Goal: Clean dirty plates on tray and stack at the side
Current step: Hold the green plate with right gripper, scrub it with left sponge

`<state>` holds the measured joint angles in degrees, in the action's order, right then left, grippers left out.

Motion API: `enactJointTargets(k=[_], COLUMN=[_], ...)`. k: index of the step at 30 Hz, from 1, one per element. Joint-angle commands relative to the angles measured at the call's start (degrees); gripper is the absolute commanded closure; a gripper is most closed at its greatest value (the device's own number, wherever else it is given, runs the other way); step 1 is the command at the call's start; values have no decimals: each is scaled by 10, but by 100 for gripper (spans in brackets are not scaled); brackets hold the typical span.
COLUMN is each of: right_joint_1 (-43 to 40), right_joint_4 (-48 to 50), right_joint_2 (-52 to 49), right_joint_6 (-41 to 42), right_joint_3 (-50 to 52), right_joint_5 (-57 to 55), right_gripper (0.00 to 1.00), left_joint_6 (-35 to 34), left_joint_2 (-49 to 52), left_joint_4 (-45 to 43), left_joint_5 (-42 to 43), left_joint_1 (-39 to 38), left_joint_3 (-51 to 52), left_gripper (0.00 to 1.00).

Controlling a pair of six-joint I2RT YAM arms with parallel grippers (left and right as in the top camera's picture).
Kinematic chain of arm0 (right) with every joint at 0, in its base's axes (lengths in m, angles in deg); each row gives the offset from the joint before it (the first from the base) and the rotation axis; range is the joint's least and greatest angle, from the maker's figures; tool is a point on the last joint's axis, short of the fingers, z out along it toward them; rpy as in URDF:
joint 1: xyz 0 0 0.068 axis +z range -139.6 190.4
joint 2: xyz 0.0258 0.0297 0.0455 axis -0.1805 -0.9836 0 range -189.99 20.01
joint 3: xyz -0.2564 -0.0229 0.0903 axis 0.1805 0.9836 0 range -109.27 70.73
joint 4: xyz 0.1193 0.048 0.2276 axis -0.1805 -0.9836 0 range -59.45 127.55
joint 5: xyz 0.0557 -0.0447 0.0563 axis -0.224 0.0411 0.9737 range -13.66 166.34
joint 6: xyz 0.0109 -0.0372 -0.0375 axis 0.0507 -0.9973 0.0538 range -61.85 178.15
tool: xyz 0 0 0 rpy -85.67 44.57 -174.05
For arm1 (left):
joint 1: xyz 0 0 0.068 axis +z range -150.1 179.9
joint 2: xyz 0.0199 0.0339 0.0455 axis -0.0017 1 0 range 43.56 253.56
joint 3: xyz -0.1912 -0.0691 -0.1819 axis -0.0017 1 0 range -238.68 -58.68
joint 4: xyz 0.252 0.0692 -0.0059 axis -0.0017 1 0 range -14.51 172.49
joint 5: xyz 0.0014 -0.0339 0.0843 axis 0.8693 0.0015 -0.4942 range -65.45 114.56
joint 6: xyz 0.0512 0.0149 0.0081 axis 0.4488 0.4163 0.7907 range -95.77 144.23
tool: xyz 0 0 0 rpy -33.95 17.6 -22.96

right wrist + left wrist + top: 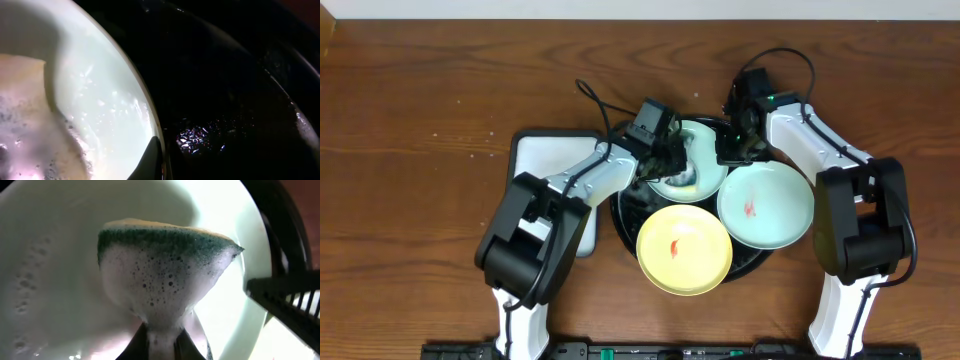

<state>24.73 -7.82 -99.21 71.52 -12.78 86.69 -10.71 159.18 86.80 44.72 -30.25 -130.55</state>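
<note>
Two-handed on the rear mint plate (706,168) atop the tray (623,220): left tool (666,160) clamped on a foamy sponge (165,275) to scrub, right tool (732,150) pinching the rim to steady it (yellow plate (684,250) and front mint plate (766,205) waiting, smears intact).

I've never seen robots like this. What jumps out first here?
Both arms meet over one mint-green plate at the back of the black tray: the left gripper presses a foam-covered green sponge into it, while the right gripper appears to pinch its rim. Nearer the front, a yellow plate and a second mint-green plate lie with red smears at their centres.
</note>
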Motion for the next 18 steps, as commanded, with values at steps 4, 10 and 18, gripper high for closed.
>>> enactJointTargets(k=[4, 10, 18], right_joint_1=[3, 3, 3], right_joint_4=[-4, -5, -5], right_joint_2=[-1, -1, -1], right_joint_6=[10, 10, 10], right_joint_3=[-1, -1, -1], right_joint_5=[-15, -15, -15], right_gripper=[99, 99, 99], left_joint_6=[-33, -10, -44], left_joint_2=[28, 26, 38], left_joint_4=[85, 107, 44], left_joint_5=[-92, -108, -99], left_joint_1=[22, 68, 16], left_joint_3=[-5, -37, -40], left_gripper=[93, 93, 93])
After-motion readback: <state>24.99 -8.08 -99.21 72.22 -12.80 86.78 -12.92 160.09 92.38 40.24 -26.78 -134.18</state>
